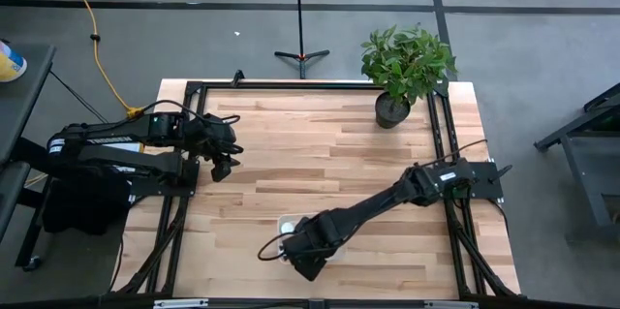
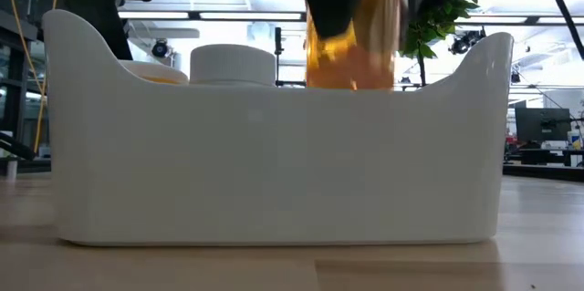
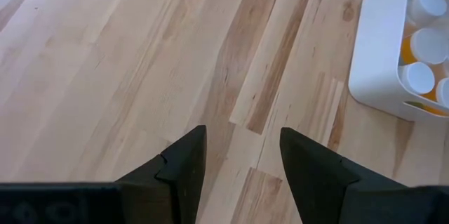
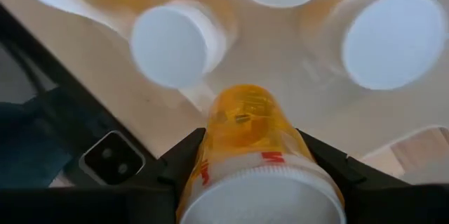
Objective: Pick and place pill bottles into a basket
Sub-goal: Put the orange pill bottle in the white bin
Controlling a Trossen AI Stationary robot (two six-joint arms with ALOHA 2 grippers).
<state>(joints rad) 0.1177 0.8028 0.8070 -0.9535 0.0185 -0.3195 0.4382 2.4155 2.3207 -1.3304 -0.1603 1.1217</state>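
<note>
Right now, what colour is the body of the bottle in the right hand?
Orange-amber pill bottle, white cap; clearest in the right wrist view.

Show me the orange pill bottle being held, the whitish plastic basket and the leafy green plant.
Orange pill bottle (image 4: 247, 122): right wrist view, amber body.
Whitish plastic basket (image 2: 274, 163): low view, front wall.
Leafy green plant (image 1: 407, 57): high view, leaves.

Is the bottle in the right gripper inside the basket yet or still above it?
Still above: the right gripper holds the amber bottle over the basket, its body showing above the rim.
</note>
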